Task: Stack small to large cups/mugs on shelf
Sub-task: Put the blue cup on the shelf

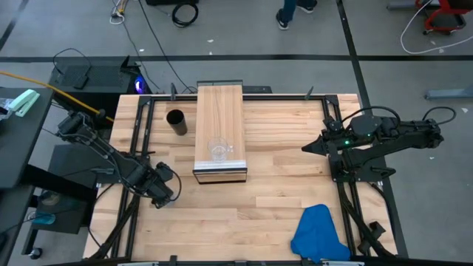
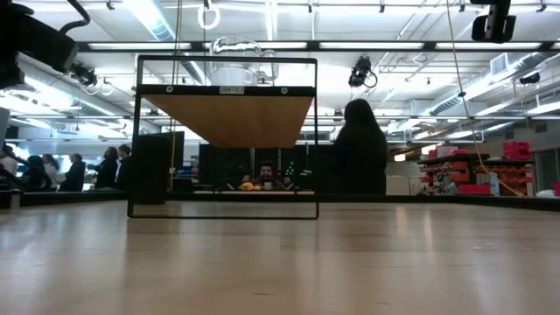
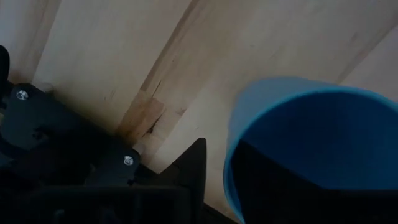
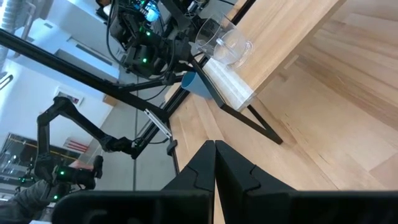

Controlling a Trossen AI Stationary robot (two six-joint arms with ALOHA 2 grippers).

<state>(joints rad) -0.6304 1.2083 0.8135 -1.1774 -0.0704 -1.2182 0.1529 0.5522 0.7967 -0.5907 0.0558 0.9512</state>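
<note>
The blue cup [image 3: 298, 99] sits at my left gripper [image 3: 221, 146], near the table's left edge [image 1: 166, 188]. In the high view the gripper hides the cup. The right wrist view shows the cup [image 4: 190, 81] far off beside the shelf's frame. The clear glass mug [image 1: 219, 150] stands on its base near the front end of the raised wooden shelf [image 1: 219, 111]. The black cup [image 1: 176, 122] stands upright on the table, left of the shelf. My right gripper [image 1: 304, 150] is shut and holds nothing, hovering right of the shelf. My left gripper has the blue cup by its rim wall [image 3: 231, 163], with one finger [image 3: 194, 163] outside the wall and the other a dark shape inside the cup. The fingers come at the open mouth from above. Whether the cup's base is on the table cannot be seen.
A blue cloth [image 1: 318, 233] lies at the table's near right corner. The shelf rests on a thin black frame [image 2: 140, 140] with open space beneath it. Bare wood lies between the shelf and my right gripper. People stand in the room behind the table.
</note>
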